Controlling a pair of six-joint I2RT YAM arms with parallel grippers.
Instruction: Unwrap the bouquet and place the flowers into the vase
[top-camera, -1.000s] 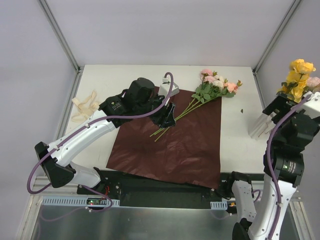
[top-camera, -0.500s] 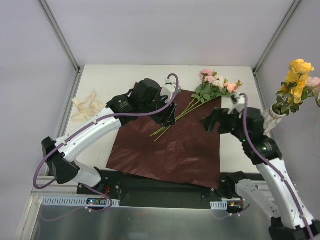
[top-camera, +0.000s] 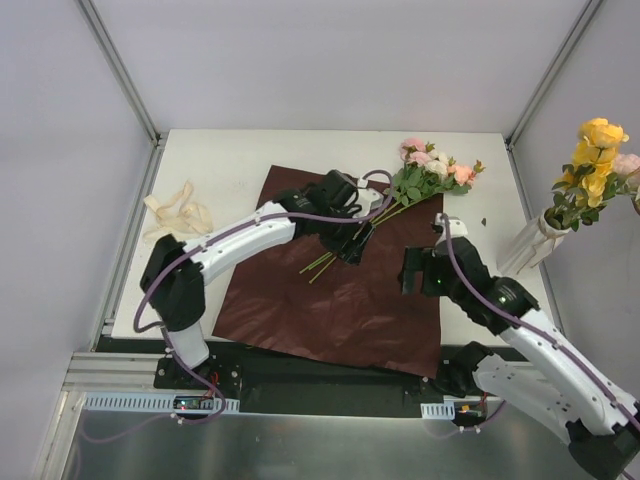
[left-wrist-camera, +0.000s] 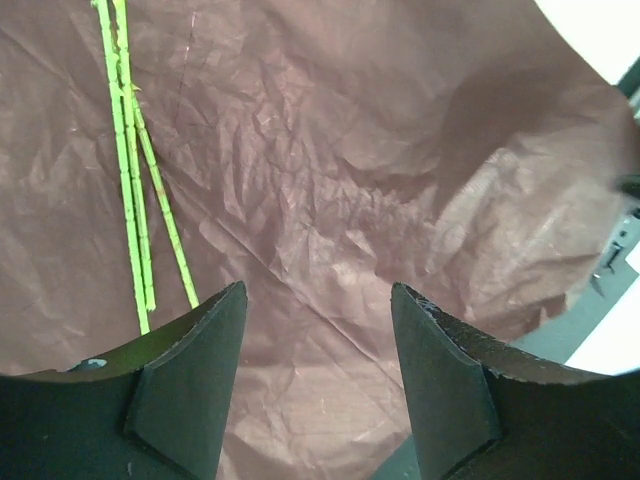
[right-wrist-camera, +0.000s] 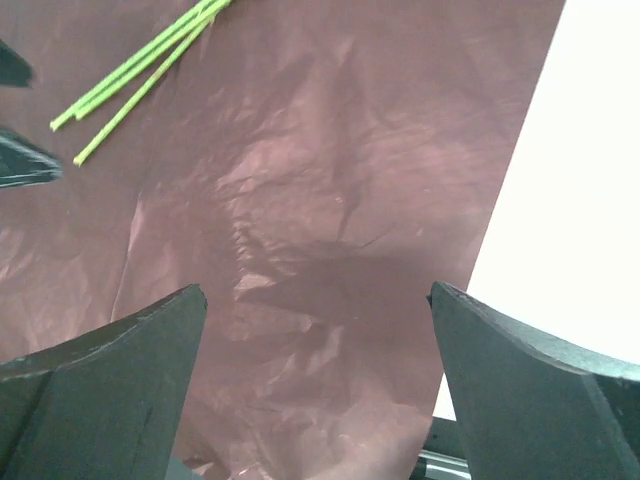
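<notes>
Your left gripper (left-wrist-camera: 318, 296), jaws spread and empty, hangs just beside the thin stems (left-wrist-camera: 128, 170) of the flowers (top-camera: 432, 170) lying on the flattened maroon paper (top-camera: 340, 295), so pinch those light, springy, likely slippery stems together mid-length, with your right gripper (right-wrist-camera: 318, 292) gaping empty nearby and the vase (top-camera: 528, 245) off to the right.

Maroon paper (top-camera: 340, 290) spread flat, mid-counter (top-camera: 230, 160). Flowers (top-camera: 430, 172) lie across its far right corner, stems beneath left tool (top-camera: 353, 246). Right tool (top-camera: 411, 272) over paper's right edge. Vase (top-camera: 527, 248) at counter's right edge.
</notes>
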